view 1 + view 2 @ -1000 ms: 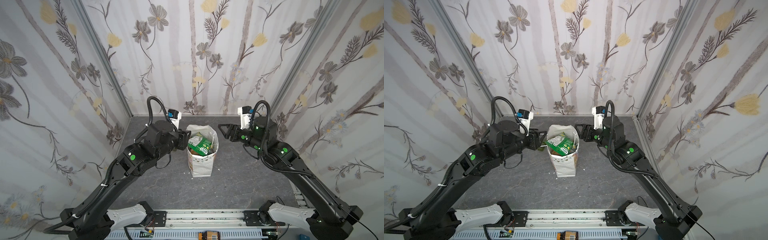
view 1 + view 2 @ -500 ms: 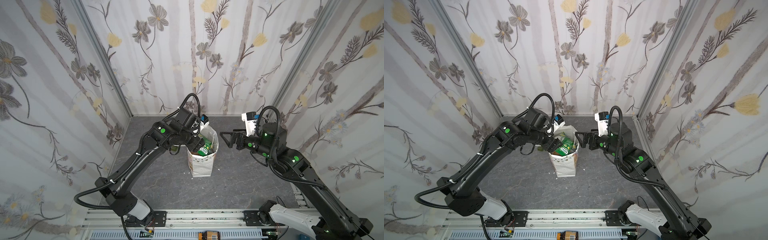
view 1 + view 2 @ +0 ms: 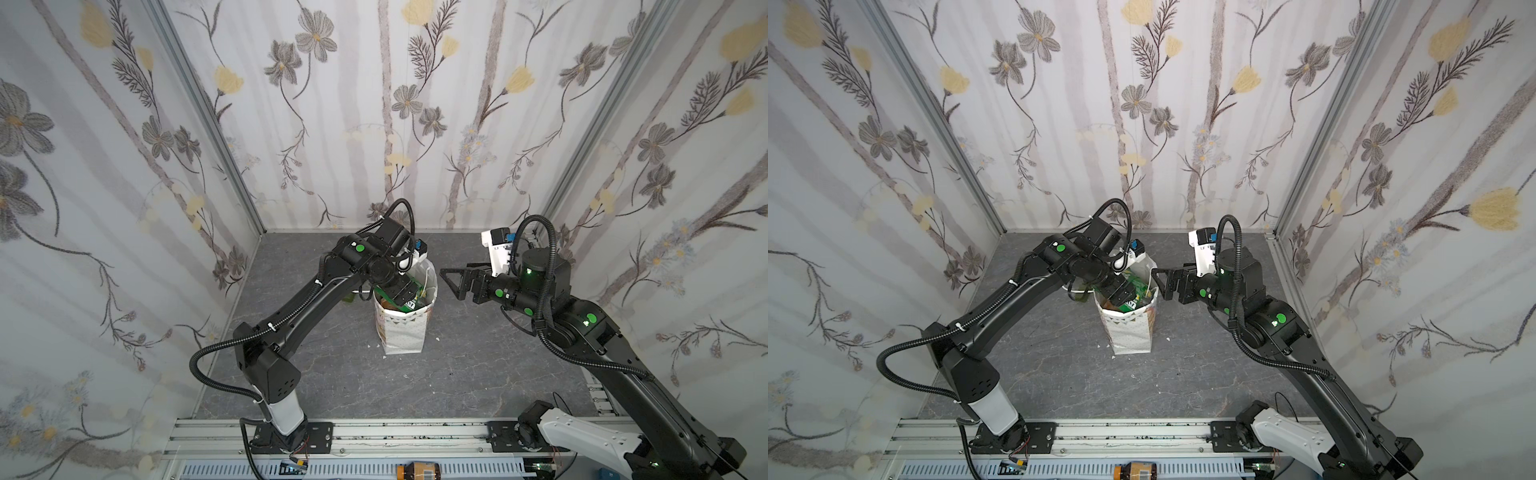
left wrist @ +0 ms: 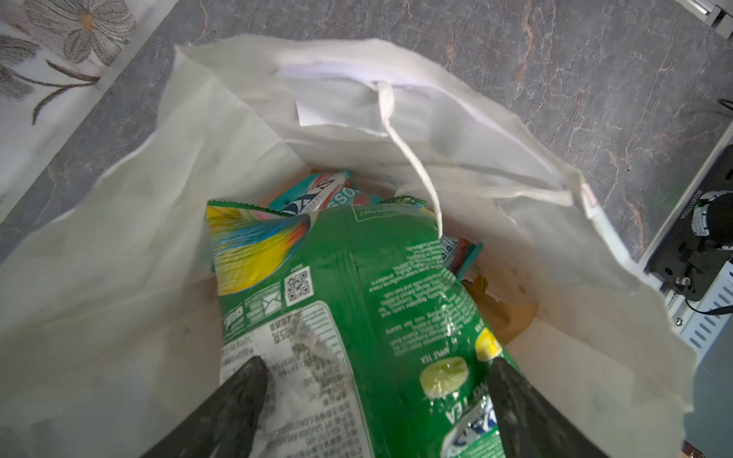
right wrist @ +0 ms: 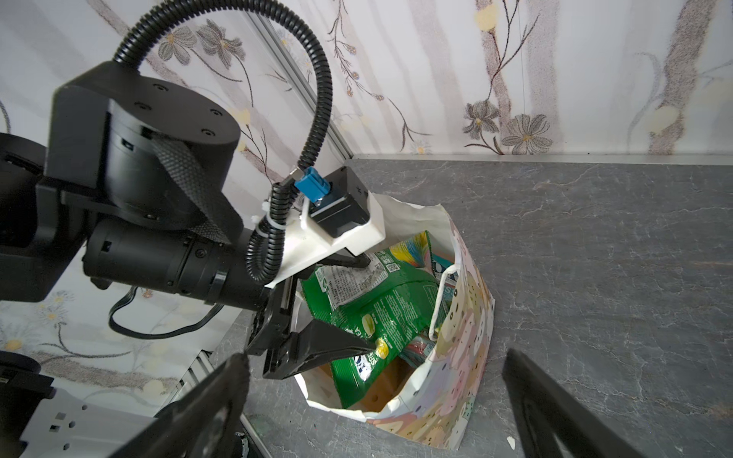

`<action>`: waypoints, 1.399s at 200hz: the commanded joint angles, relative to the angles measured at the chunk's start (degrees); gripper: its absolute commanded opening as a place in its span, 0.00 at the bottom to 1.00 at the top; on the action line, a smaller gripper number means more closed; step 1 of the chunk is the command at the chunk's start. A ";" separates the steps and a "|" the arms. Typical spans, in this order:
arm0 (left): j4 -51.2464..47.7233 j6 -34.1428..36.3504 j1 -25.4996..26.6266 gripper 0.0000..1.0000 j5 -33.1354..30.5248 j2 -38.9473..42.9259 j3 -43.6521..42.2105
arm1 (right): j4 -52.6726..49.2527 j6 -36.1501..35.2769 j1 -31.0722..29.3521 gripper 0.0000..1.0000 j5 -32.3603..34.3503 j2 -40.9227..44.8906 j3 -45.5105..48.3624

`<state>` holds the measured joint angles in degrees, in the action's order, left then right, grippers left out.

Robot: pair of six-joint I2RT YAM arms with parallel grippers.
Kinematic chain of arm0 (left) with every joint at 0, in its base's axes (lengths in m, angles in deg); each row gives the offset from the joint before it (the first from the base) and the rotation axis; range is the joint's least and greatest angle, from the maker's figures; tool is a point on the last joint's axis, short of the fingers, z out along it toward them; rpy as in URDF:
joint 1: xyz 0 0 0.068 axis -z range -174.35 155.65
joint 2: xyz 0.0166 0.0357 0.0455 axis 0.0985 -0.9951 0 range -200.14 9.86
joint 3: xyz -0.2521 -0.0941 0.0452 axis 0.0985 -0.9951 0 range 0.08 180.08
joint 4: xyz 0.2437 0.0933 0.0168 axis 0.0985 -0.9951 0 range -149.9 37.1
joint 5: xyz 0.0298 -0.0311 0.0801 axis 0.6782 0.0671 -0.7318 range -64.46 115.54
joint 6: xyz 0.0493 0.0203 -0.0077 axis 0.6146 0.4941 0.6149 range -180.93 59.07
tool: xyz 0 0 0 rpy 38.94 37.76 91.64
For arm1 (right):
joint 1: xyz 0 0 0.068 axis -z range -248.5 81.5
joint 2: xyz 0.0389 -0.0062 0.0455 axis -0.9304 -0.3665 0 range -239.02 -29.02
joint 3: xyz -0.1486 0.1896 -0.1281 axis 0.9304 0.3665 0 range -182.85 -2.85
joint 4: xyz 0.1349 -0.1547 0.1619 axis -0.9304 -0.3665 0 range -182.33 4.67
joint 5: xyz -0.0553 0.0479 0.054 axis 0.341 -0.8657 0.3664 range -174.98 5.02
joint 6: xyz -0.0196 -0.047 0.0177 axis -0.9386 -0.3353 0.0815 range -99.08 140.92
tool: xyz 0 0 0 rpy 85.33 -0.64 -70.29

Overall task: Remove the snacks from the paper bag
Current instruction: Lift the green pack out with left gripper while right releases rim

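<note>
Left wrist view: the left gripper is inside the mouth of the paper bag, its jaws spread wide. The two dark fingertips sit on either side of a green packet, one over its white label and one at its far edge. Whether they press on it cannot be told, and the jaws have not closed on it. A teal packet lies deeper in the bag behind the green one, and a white cord handle hangs down across the opening.

In both top views the left arm reaches forward from its base, elbow raised, with its wrist bent down over the bag. The bag stands upright near the middle of the grey tabletop.

The right gripper hangs just beside the bag's rim, level and pointing at it. Its jaws are fully apart and hold nothing, and its forearm runs back to a raised elbow.
</note>
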<state>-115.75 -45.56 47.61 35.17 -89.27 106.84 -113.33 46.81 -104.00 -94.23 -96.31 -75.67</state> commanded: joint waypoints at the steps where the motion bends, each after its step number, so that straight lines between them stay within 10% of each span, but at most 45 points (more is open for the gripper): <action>1: -0.39 1.50 0.04 0.79 0.13 -1.14 -1.14 | 0.07 -0.01 -0.06 1.00 0.37 0.44 -0.02; 125: 10.20 2.09 -0.03 0.00 -3.64 6.95 -10.51 | 0.85 2.12 -0.02 1.00 1.30 2.92 -0.09; 231: 22.80 6.24 0.00 0.00 -5.97 16.14 -9.38 | 6.25 2.20 0.06 1.00 9.01 7.26 -0.83; 280: 25.95 6.68 -0.03 0.00 -3.46 20.39 -7.59 | 17.30 -11.80 0.06 1.00 8.58 11.57 2.86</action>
<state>-95.23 -39.98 47.56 29.68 -70.78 97.86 -104.96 45.00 -103.94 -85.40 -86.10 -74.69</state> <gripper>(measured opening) 0.061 0.996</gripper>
